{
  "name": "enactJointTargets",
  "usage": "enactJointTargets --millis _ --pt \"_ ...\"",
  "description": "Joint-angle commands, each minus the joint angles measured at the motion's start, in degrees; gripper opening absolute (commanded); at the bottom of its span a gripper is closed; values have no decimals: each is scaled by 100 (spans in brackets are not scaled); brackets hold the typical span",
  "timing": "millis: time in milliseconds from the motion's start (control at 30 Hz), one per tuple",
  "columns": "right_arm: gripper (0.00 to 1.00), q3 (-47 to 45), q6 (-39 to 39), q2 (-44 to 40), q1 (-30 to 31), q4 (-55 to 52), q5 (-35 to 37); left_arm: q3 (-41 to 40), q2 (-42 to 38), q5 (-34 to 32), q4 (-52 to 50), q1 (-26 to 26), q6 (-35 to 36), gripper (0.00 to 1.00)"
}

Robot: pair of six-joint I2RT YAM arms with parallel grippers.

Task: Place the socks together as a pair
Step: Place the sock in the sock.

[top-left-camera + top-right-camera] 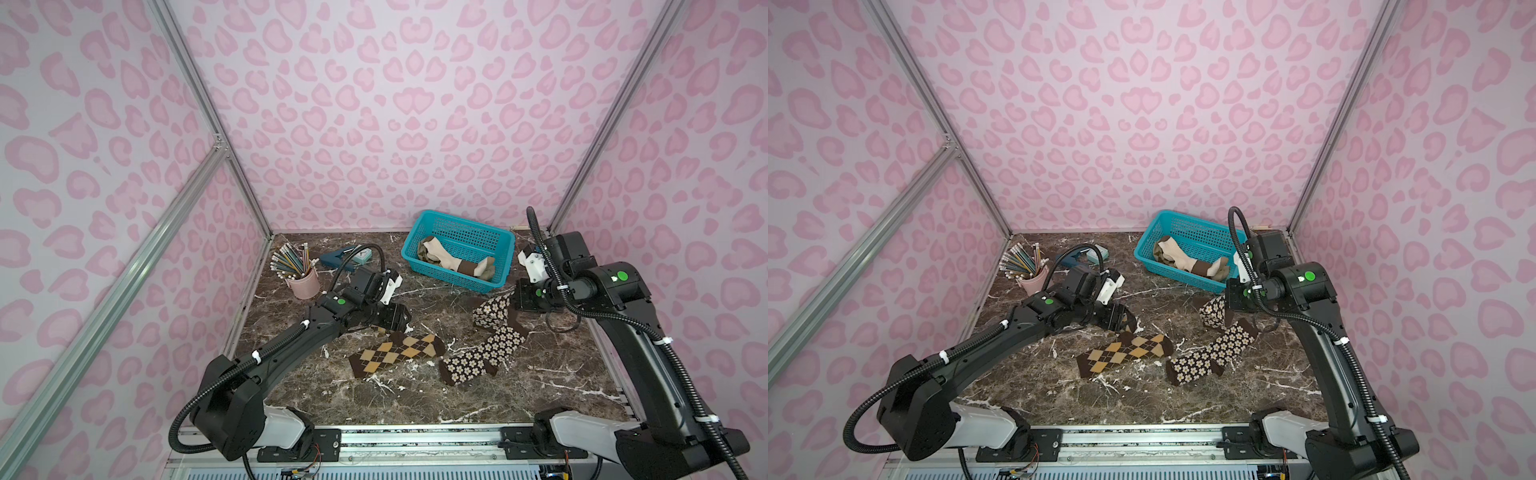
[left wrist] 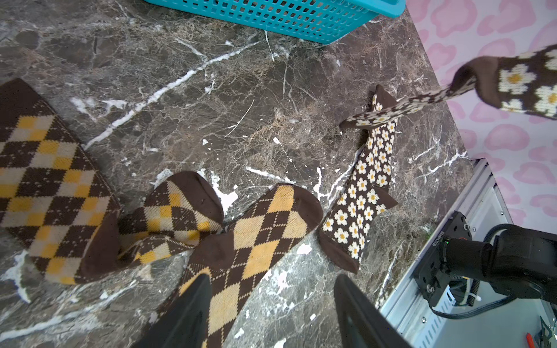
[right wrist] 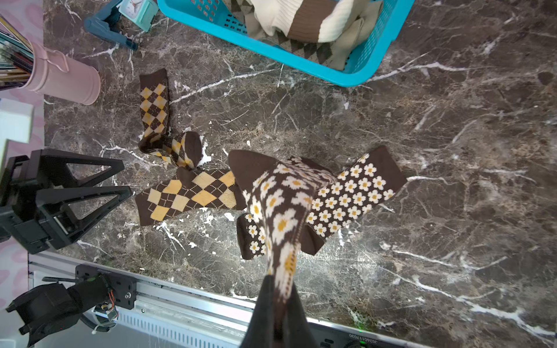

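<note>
**Flower sock may land crooked**

The left gripper hangs with its jaws apart over two diamond socks. The bunched diamond sock touches the flat diamond sock. Just beside them lies a flat flower sock. The right gripper is clamped on the other flower sock, held up, with its low end seeming to touch the flat one. If the gripper lets go here, the held sock could flop in a heap and not line up.

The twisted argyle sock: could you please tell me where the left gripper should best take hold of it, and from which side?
I'd take the twisted argyle sock by its plain brown cuff, from straight above, jaws across its width: that end lies flat and clear, whereas the bunched toe touches the flat argyle sock.
</note>
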Motion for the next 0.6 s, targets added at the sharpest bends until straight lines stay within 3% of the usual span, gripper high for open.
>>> enactJointTargets --millis 0,200,433,567 --pt "2 39 -194 -113 -126 -41 -179 13 -99 -119 67 10 -94 68" --pt "0 -93 -371 57 -136 -30 -704 85 -218 -189 66 8 -236 67" --pt "2 -490 -175 1267 1545 557 -651 -245 -583 -244 146 10 -459 66" --pt "6 36 -73 2472 2156 1096 -777 -489 -813 -304 137 10 -520 66"
